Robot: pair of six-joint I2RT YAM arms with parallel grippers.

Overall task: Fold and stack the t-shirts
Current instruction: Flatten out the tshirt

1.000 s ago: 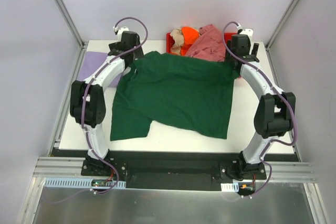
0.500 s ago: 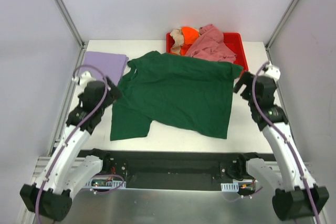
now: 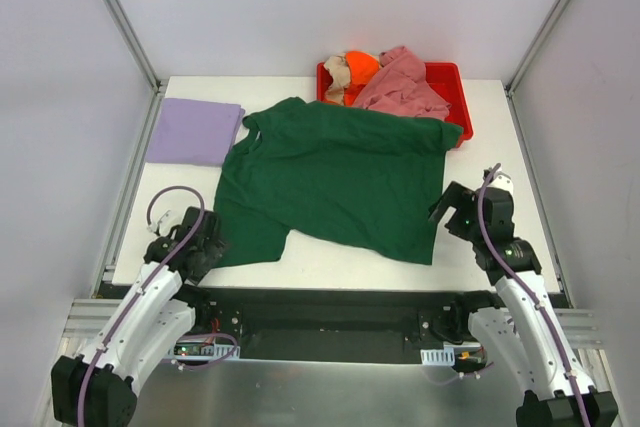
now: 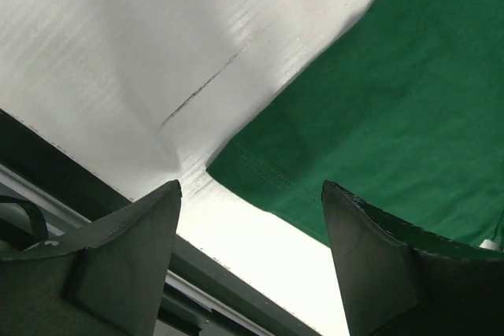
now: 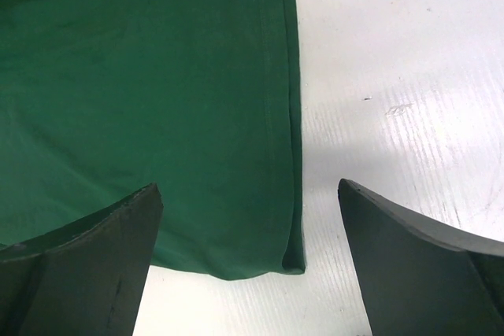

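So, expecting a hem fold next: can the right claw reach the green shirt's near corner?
Likely yes: the open right claw hangs over that corner of the green shirt, nothing between.

I see the spread shirt (image 3: 335, 177) central on the desk (image 3: 490, 127), a folded shirt (image 3: 193, 131) far left, heaped shirts (image 3: 385, 77) in the tray (image 3: 447, 72) behind.

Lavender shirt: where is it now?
Top view: the lavender shirt lies folded flat at the table's far left corner, right beside a sleeve of the spread dark green shirt.
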